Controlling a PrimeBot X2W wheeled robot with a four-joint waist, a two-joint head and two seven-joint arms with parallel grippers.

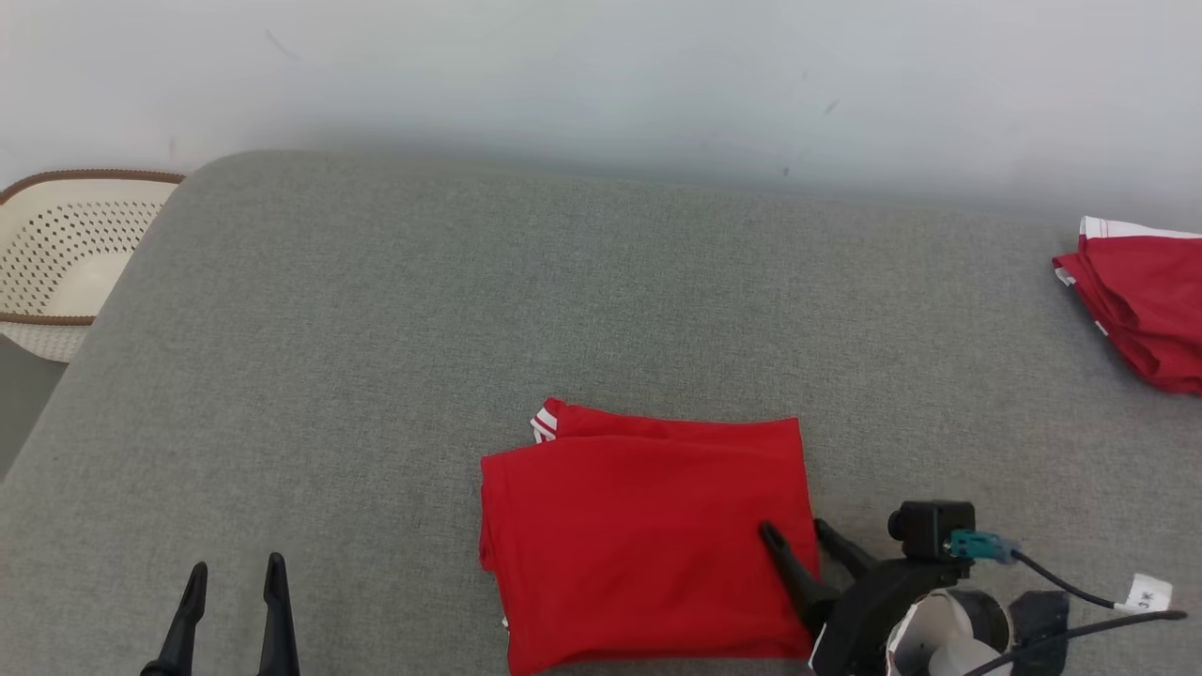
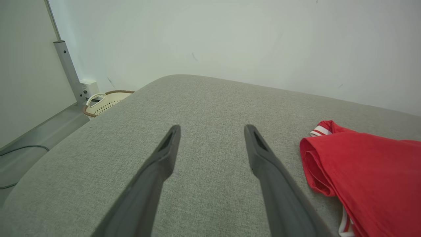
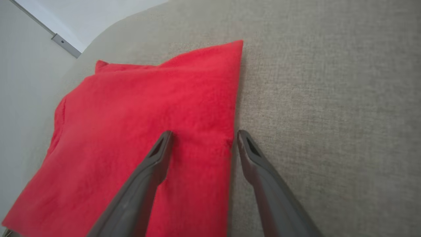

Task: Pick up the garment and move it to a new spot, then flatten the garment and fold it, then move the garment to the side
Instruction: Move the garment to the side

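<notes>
A red garment [image 1: 643, 540] with white-striped trim lies folded into a rectangle on the grey padded surface [image 1: 423, 310], near the front edge. My right gripper [image 1: 796, 530] stands open at its right edge, one finger over the red cloth, the other over the grey fabric. In the right wrist view the garment [image 3: 138, 131] lies under the open right gripper [image 3: 202, 136], whose fingers straddle its edge. My left gripper [image 1: 235, 575] is open at the lower left, well clear of the cloth. The left wrist view shows the left gripper [image 2: 212, 130] open above bare fabric, the garment [image 2: 365, 171] to its right.
A second folded red garment [image 1: 1141, 305] lies at the far right edge of the surface. A cream perforated basket [image 1: 61, 258] stands beside the surface at the left. A pale wall [image 1: 601, 75] runs behind. A cable [image 1: 1071, 587] trails from the right wrist.
</notes>
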